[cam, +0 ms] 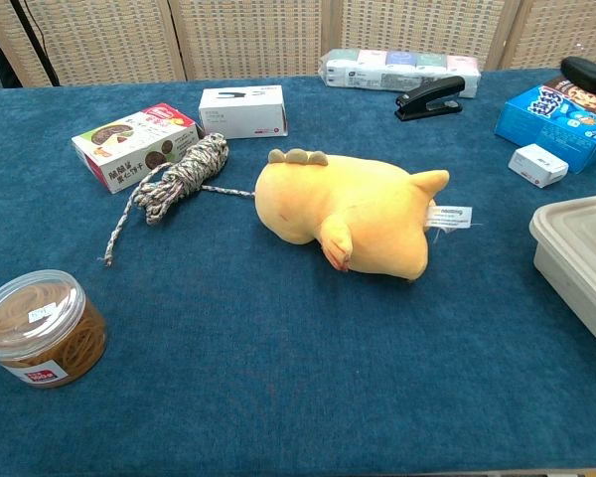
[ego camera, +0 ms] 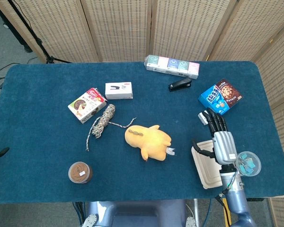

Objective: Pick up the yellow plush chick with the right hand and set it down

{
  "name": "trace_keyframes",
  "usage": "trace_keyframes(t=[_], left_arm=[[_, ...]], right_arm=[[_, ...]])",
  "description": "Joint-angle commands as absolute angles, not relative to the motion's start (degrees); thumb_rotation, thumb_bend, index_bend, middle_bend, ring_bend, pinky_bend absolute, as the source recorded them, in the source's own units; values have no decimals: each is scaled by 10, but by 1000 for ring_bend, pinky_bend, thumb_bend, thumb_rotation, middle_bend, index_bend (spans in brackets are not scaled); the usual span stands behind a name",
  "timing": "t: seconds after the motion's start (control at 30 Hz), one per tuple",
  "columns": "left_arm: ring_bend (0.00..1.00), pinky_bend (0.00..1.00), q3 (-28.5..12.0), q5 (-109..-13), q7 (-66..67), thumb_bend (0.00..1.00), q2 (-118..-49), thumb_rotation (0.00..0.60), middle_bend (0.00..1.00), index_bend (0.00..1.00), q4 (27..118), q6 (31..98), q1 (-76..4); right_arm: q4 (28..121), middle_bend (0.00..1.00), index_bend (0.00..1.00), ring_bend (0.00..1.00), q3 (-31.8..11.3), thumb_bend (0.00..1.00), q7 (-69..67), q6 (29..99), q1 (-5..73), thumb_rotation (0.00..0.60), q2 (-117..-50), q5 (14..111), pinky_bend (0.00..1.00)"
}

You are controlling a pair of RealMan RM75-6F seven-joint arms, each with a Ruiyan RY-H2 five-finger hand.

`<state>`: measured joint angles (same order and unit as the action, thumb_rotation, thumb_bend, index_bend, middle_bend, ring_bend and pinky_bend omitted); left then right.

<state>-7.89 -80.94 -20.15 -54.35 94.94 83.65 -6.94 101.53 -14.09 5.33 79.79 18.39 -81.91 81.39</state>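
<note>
Chick (ego camera: 148, 140) lying on table, not picked up yet.
R hand (ego camera: 220, 140) hovering w/ fingers straight, holding nothing; chick sitting well off to its left.

Table (ego camera: 38, 94) deep blue. Chick (ego camera: 148, 141) yellow, tan crest. Right hand (ego camera: 220, 139): silver back, black fingers. Rope (ego camera: 103, 120) mottled grey-white. Stapler (ego camera: 180, 84) black. Cookie box (ego camera: 220, 97) bright blue. Screen (ego camera: 118, 28) tan, dotted weave.

Blue-cloth table (ego camera: 38, 156) w/ chick (ego camera: 148, 141), rope (ego camera: 102, 120), boxes, stapler (ego camera: 180, 84), tubs
</note>
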Motion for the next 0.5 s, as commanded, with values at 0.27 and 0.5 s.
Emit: trace_keyframes(t=[0.27,0.5], left_arm=[[0,0,-79,-803,-211,0,-540,600,0,0,946,826,-71],[0,0,-80,-798,-216,0,-538,600,0,0,943,815,-75]], right_arm=[[999,0,0,0,-144,426,95,744,243,408,-903,792,0],[972,0,0,0,-147,427,117,727,278,410,-951,795,0]])
